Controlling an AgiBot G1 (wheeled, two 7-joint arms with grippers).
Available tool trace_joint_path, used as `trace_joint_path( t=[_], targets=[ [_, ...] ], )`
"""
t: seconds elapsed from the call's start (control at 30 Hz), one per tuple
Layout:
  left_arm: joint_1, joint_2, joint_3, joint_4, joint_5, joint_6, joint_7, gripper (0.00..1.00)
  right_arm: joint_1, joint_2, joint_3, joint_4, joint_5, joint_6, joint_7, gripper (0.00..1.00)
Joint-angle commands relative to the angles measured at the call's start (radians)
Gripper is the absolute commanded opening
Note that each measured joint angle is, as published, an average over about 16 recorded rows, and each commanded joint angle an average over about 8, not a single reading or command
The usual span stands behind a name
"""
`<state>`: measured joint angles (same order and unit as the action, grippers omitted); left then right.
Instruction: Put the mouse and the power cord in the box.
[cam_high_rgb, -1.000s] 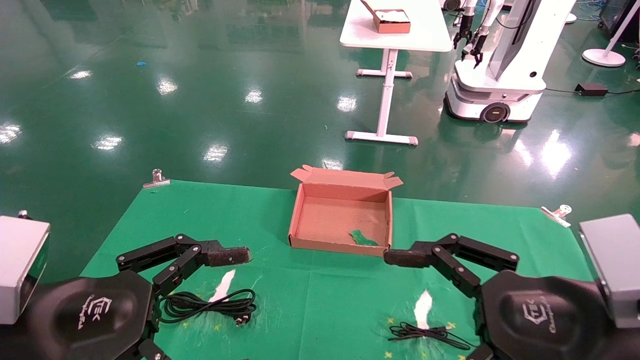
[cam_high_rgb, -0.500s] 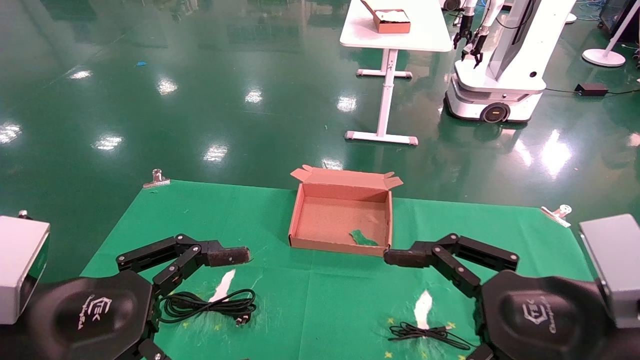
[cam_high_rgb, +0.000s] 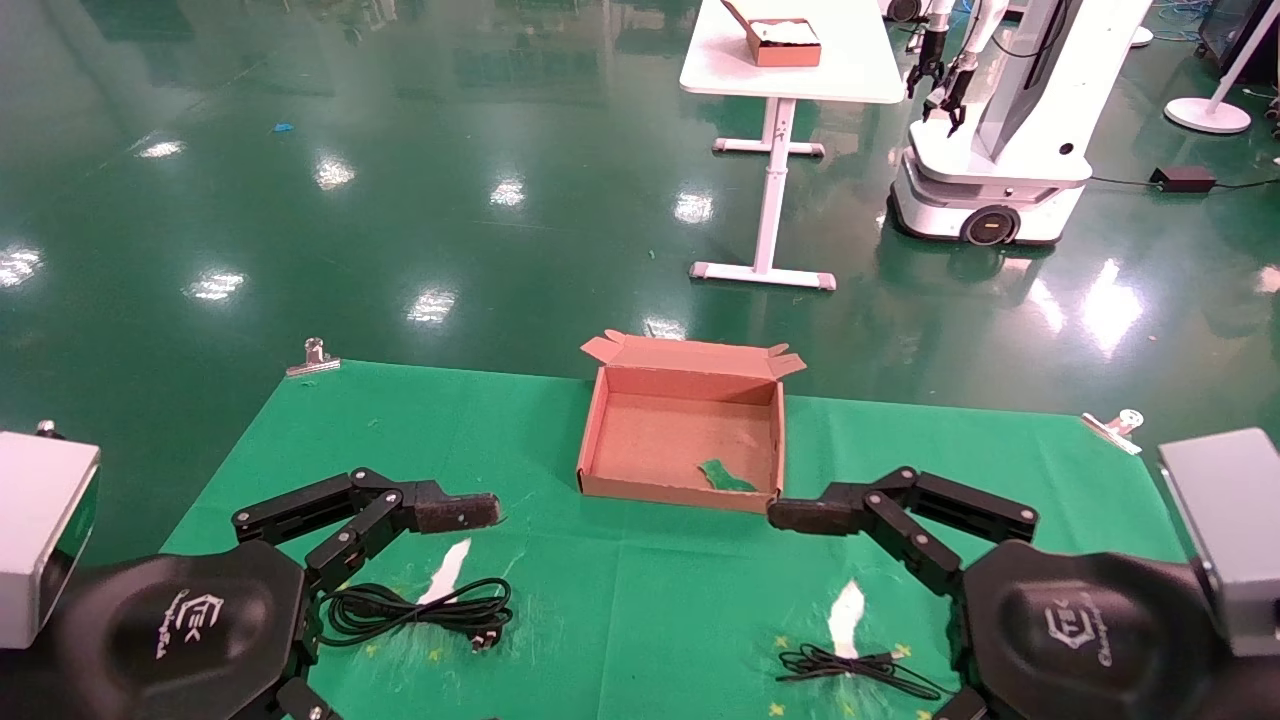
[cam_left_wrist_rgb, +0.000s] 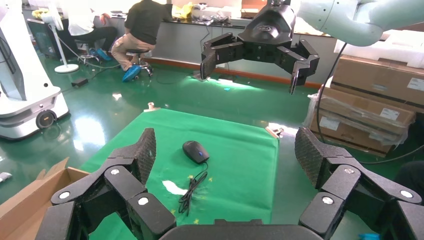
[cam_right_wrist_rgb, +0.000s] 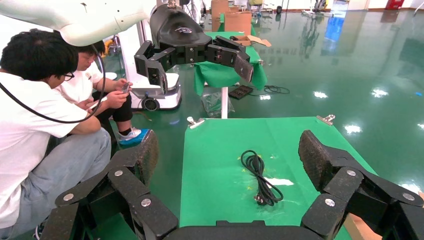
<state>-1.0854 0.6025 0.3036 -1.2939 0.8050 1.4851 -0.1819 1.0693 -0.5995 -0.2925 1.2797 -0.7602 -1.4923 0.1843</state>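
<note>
Progress stood at nil: the box (cam_high_rgb: 682, 432) sat open at the middle of the green table cover (cam_high_rgb: 640, 590), holding neither item, only a small green scrap on its floor. The power cord (cam_high_rgb: 415, 607) lay coiled on the cover on my left side, just beside my left gripper (cam_left_wrist_rgb: 227, 150), which hovered above the table with its fingers spread wide and nothing between them. My right gripper (cam_right_wrist_rgb: 230, 150) hovered on the other side, likewise wide open and empty. The mouse (cam_left_wrist_rgb: 195, 151) was on the cover on my right, its thin cable trailing from it; I judged both objects untouched and both placements outstanding. From the head view the mouse body was hidden behind my right wrist housing, and only its bundled cable showed near the lower edge. The cord's plug was small in that view and clearer from the right wrist camera. I could not tell whether the scrap in the box was loose or stuck to the cardboard.
</note>
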Motion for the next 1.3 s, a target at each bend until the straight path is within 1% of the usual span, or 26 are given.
trace_joint_path(
  t=[0.03, 0.13, 0.23, 0.3, 0.37, 0.47, 0.53, 0.67, 0.77, 0.87, 1.0, 1.17, 1.3],
  targets=[
    [0.004, -0.002, -0.001, 0.003, -0.008, 0.002, -0.004, 1.00, -0.002, -0.001, 0.003, -0.001, 0.007, -0.001, -0.003, 1.00],
    [-0.021, -0.012, 0.038, -0.018, 0.125, -0.016, 0.012, 1.00, -0.006, 0.018, -0.020, -0.004, -0.060, 0.006, 0.001, 1.00],
    [-0.063, -0.011, 0.095, -0.040, 0.318, -0.043, 0.038, 1.00, 0.009, 0.038, -0.058, -0.004, -0.166, 0.017, 0.021, 1.00],
    [-0.094, 0.000, 0.135, -0.047, 0.452, -0.065, 0.047, 1.00, 0.030, 0.042, -0.084, -0.005, -0.237, 0.027, 0.043, 1.00],
    [-0.119, 0.017, 0.170, -0.049, 0.562, -0.084, 0.043, 1.00, 0.055, 0.039, -0.107, -0.007, -0.296, 0.035, 0.066, 1.00],
    [-0.148, 0.038, 0.206, -0.054, 0.668, -0.109, 0.028, 1.00, 0.085, 0.029, -0.130, -0.013, -0.359, 0.044, 0.095, 1.00],
    [-0.161, 0.048, 0.217, -0.058, 0.701, -0.119, 0.018, 1.00, 0.100, 0.023, -0.141, -0.014, -0.389, 0.046, 0.107, 1.00],
    [-0.170, 0.054, 0.223, -0.062, 0.718, -0.124, 0.014, 1.00, 0.111, 0.017, -0.149, -0.016, -0.411, 0.046, 0.116, 1.00],
    [-0.169, 0.055, 0.225, -0.054, 0.730, -0.124, 0.018, 1.00, 0.108, 0.017, -0.147, -0.016, -0.402, 0.045, 0.112, 1.00],
    [-0.172, 0.071, 0.242, -0.041, 0.781, -0.138, 0.011, 1.00, 0.104, 0.021, -0.145, -0.017, -0.395, 0.044, 0.111, 1.00],
    [-0.187, 0.131, 0.297, -0.021, 0.943, -0.180, -0.045, 1.00, 0.099, 0.030, -0.143, -0.013, -0.397, 0.048, 0.116, 1.00],
    [-0.219, 0.239, 0.371, 0.027, 1.183, -0.241, -0.159, 1.00, 0.089, 0.045, -0.133, 0.007, -0.388, 0.063, 0.128, 1.00],
    [-0.255, 0.320, 0.413, 0.084, 1.339, -0.274, -0.235, 1.00, 0.073, 0.056, -0.122, 0.020, -0.370, 0.079, 0.137, 1.00]
  ],
)
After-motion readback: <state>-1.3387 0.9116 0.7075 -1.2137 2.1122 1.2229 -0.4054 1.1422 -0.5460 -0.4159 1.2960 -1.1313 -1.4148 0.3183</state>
